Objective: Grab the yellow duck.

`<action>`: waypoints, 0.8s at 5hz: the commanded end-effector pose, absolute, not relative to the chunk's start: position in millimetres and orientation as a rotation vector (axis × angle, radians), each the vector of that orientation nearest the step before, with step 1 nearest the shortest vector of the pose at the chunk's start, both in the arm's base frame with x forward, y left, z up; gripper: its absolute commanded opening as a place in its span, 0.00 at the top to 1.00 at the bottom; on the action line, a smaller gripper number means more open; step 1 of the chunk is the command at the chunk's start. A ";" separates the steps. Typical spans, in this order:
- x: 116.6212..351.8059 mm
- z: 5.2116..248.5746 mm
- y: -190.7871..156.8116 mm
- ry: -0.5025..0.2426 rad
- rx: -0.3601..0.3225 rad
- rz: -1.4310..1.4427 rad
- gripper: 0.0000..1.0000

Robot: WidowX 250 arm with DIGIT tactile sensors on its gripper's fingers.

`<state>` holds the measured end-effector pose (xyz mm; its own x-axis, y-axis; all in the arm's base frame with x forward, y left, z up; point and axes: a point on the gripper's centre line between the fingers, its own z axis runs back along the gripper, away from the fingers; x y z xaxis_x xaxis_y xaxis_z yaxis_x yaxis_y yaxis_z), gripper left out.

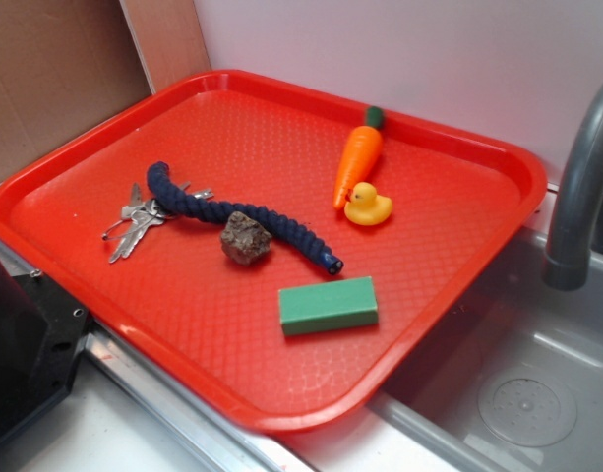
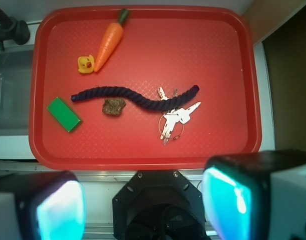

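Zero progress on the grab: small glossy yellow rubber duck (image 1: pixel 368 206) sits untouched near the red plastic tray's (image 1: pixel 281 413) far edge, touching the orange toy carrot's (image 1: pixel 357 162) tip. Gripper (image 2: pixel 143 202) released, fingers spread, hovering off the tray's near edge; approach, descent and closing all remain.

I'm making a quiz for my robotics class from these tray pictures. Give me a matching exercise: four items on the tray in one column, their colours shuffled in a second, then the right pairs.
Things:
1. duck
2. rope
3. block
4. carrot body

Colours:
A. green
B. orange
C. yellow
D. dark blue

All four lie on the red tray.

Pairs: 1-C, 2-D, 3-A, 4-B
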<state>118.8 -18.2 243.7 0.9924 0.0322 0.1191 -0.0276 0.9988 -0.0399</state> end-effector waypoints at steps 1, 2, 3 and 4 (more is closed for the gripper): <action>118.8 243.7 -18.2 -0.120 -0.038 0.030 0.00; 112.7 199.8 -33.3 -0.033 0.042 -0.091 0.00; 161.5 177.8 -60.6 -0.098 0.064 -0.339 0.00; 204.0 156.0 -81.2 -0.124 0.124 -0.590 0.00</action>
